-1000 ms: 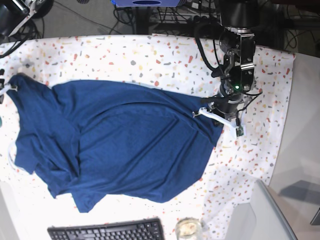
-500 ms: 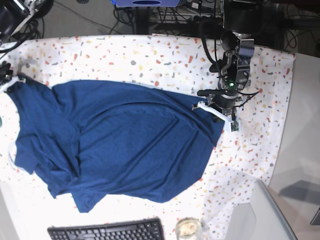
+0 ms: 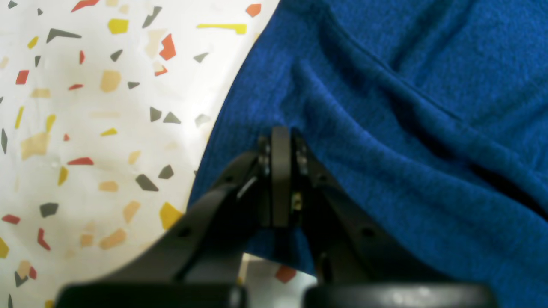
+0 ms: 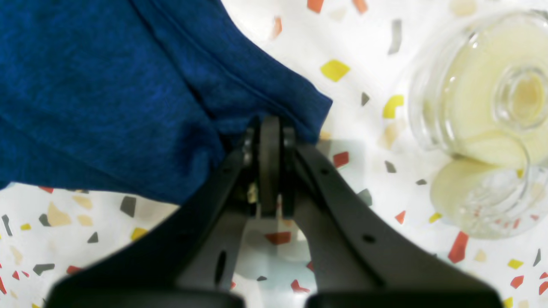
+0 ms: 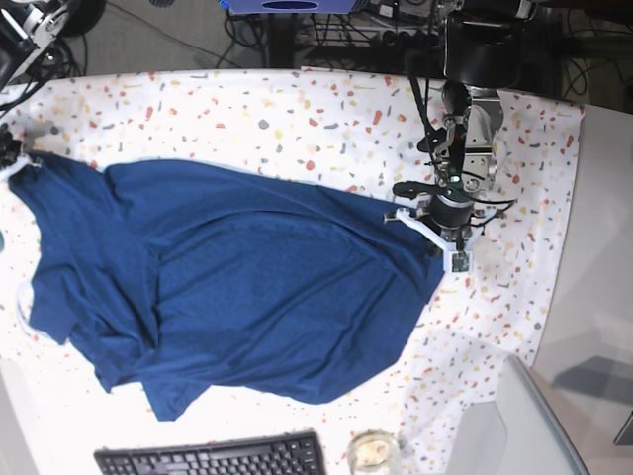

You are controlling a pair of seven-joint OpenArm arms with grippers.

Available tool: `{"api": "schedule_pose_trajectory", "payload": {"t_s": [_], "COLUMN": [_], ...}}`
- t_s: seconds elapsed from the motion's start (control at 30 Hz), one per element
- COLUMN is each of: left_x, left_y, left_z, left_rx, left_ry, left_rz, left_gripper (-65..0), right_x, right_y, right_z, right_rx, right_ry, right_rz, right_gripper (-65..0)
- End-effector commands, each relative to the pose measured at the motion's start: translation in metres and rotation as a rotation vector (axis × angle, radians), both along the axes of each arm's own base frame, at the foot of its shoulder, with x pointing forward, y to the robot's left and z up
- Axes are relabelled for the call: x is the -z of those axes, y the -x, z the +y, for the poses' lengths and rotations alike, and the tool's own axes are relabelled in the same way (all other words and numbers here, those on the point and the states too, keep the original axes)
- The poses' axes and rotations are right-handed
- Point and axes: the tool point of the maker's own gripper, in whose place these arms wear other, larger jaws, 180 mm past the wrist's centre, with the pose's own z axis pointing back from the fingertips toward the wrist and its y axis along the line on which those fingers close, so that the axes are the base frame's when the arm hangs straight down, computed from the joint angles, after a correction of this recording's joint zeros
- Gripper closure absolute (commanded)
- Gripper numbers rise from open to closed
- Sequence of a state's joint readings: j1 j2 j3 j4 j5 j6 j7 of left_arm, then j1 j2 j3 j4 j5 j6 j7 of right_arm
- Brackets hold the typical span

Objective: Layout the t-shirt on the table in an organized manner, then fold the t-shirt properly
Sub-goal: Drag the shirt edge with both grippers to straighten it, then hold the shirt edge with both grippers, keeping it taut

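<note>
The dark navy t-shirt point(image 5: 237, 287) lies spread across the speckled white table point(image 5: 297, 109), still creased, with its lower left part bunched. My left gripper point(image 5: 435, 220) is at the shirt's right corner. In the left wrist view it point(image 3: 280, 141) is shut on a fold of the blue fabric point(image 3: 406, 107). My right gripper point(image 5: 12, 158) is at the table's far left edge. The right wrist view shows it point(image 4: 269, 128) shut on the hemmed corner of the shirt point(image 4: 128, 85), just above the cloth.
A clear round container with cream-coloured content point(image 4: 492, 119) stands close to the right of my right gripper. A black keyboard point(image 5: 213, 457) and a small glass jar point(image 5: 374, 452) sit at the near edge. A grey box point(image 5: 514, 421) is at the near right. Cables lie beyond the far edge.
The right gripper has drawn the shirt's left corner further towards the left edge. The left gripper has shifted slightly right and turned, and the fabric between them lies tauter.
</note>
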State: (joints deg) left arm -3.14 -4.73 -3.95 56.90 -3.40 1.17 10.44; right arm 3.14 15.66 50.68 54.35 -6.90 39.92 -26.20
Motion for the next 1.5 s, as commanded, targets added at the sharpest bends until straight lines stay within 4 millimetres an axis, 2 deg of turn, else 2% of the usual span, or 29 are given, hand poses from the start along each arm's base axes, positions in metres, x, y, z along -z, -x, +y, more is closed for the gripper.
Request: {"api": "schedule_pose_trajectory", "payload": {"t_s": [0.0, 0.23, 0.3, 0.43, 0.5, 0.57, 0.67, 0.77, 0.83, 0.93, 1.0, 1.03, 1.2, 1.47], "left_x": [0.019, 0.021, 0.019, 0.017, 0.009, -0.001, -0.023, -0.037, -0.043, -0.047, -0.049, -0.051, -0.051, -0.050], "left_y": [0.024, 0.027, 0.027, 0.026, 0.020, 0.018, 0.009, 0.003, 0.000, -0.003, -0.002, -0.003, 0.005, 0.003], "left_z": [0.011, 0.013, 0.020, 0.023, 0.022, 0.020, 0.015, 0.011, 0.011, 0.013, 0.027, 0.033, 0.055, 0.049], "left_rx": [-0.022, -0.023, -0.024, -0.025, -0.022, -0.015, -0.003, 0.001, 0.001, 0.001, -0.038, -0.059, -0.125, -0.117], "left_ry": [-0.024, -0.026, -0.040, -0.044, -0.045, -0.048, -0.048, -0.045, -0.044, -0.049, -0.052, -0.050, -0.052, -0.043], "left_rz": [0.113, 0.119, 0.118, 0.114, 0.088, 0.059, -0.009, -0.021, -0.026, -0.037, -0.038, -0.046, -0.041, -0.044], "left_gripper": [0.0, 0.0, 0.0, 0.0, 0.0, 0.0, 0.0, 0.0, 0.0, 0.0, 0.0, 0.0, 0.0, 0.0], "right_x": [-0.020, -0.022, -0.027, -0.026, -0.033, -0.051, -0.068, -0.079, -0.075, -0.068, -0.063, -0.060, -0.053, -0.031], "right_y": [-0.014, -0.015, -0.017, -0.029, -0.033, -0.045, -0.051, -0.055, -0.054, -0.054, -0.055, -0.053, -0.051, -0.041], "right_z": [-0.018, -0.021, -0.028, -0.015, -0.017, -0.019, -0.007, 0.009, 0.018, 0.029, 0.041, 0.044, 0.049, 0.055], "right_rx": [0.004, 0.002, 0.002, -0.091, -0.099, -0.113, -0.133, -0.154, -0.154, -0.173, -0.205, -0.214, -0.225, -0.208], "right_ry": [0.044, 0.051, 0.067, 0.088, 0.105, 0.150, 0.187, 0.210, 0.195, 0.176, 0.165, 0.163, 0.150, 0.086], "right_rz": [-0.055, -0.058, -0.067, -0.062, -0.077, -0.121, -0.147, -0.140, -0.121, -0.096, -0.086, -0.078, -0.063, -0.017], "right_gripper": [-0.2, -0.2, -0.2, -0.2, -0.2, -0.6, -0.8, -1.4, -7.2, -23.9, -35.0, -38.1, -38.1, -38.3]}}
